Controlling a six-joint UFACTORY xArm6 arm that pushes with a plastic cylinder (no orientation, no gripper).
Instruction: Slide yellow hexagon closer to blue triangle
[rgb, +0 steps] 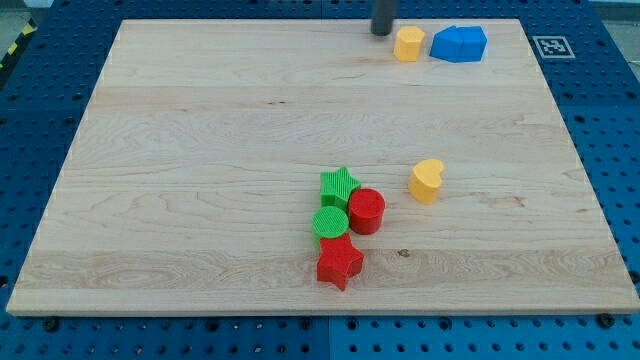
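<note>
Count: 2 yellow plastic blocks, 2 green, 2 red, plus blue at the view's top right, 7 pcs if the blue is one.

Yellow hexagon block (408, 44) sits near the view's top edge, just left of the blue triangle block (459, 43), v. close, thin gap or touching, can't tell which. The blue piece looks like it may be two blue shapes pressed together; can't tell for sure.

Yellow heart-shaped block (426, 180) lies alone right of centre, apart from the cluster. Cluster at lower centre: green star block (339, 185) on top, red cylinder block (366, 211) touching its right side, green cylinder block (330, 222) below the star, red star block (339, 262) lowest, touching the green cyl.

Surface: pale wooden board (200, 150) w/ visible grain, lying on a blue perforated table (610, 110). Small black-and-white marker tag (550, 46) by the board's top right corner.

Arm: only the dark rod shows, coming down from the view's top edge, upright. My tip (381, 33) rests on the board just left of the yellow hexagon, slight gap visible. No jaws on this rig, just the bare rod, nothing held.
</note>
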